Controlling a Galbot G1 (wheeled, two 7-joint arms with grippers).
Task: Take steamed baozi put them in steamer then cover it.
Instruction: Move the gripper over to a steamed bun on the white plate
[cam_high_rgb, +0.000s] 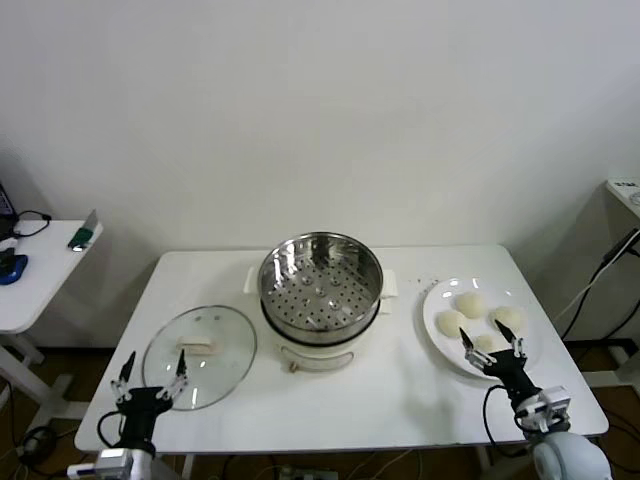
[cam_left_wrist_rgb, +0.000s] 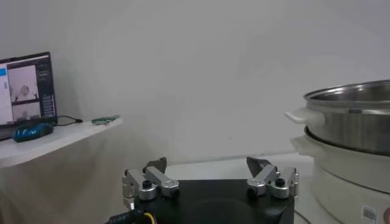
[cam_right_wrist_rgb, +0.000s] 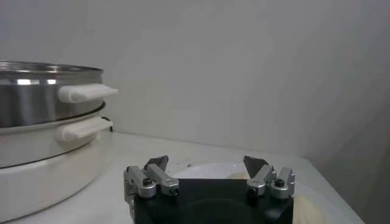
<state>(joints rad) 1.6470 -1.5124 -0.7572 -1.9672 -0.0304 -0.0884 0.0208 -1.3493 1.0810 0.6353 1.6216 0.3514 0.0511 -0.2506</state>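
Nearest the camera, the left end effector (cam_high_rgb: 151, 375) hovers wide open and empty at the tabletop's (cam_high_rgb: 400, 390) front edge, just before the glass cover (cam_high_rgb: 199, 356) lying flat there, while the right end effector (cam_high_rgb: 492, 345), likewise spread open and holding nothing, hangs over the near rim of the white plate (cam_high_rgb: 432, 318). Four steamed baozi (cam_high_rgb: 470, 303) sit on that plate. Beyond, the steamer (cam_high_rgb: 321, 285) stands uncovered and empty at center.

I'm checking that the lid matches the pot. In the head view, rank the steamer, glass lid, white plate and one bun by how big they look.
1. Steamer, largest.
2. Glass lid and white plate: close in width, so I won't rank them; the lid looks only a little narrower than the steamer.
3. A bun, by far smallest.
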